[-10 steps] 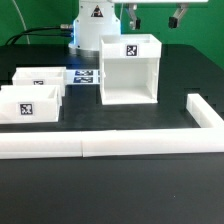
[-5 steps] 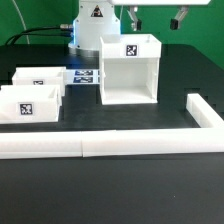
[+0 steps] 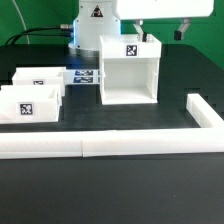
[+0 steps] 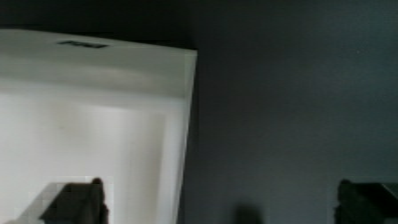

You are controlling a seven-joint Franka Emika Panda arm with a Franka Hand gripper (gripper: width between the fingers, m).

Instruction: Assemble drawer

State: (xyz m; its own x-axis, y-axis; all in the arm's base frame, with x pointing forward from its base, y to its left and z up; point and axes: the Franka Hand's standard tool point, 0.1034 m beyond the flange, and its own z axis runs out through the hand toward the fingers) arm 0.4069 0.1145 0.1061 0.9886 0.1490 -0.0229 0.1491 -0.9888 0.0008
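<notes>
Front tray [image 3: 28, 105] and rear tray [image 3: 40, 77] sit untouched on the surface [image 3: 110, 190], at the exterior view's left of the drawer shell [image 3: 128, 75]. Behind, the gripper [image 3: 162, 35] has dropped since half a second ago. Its fingers are spread wide above the shell's right wall and hold nothing. Probably a grasp approach.

You're looking at smooth white plastic — the shell [image 3: 128, 78] at centre, trays [image 3: 30, 106] at left — on a matt black table [image 3: 120, 190].
</notes>
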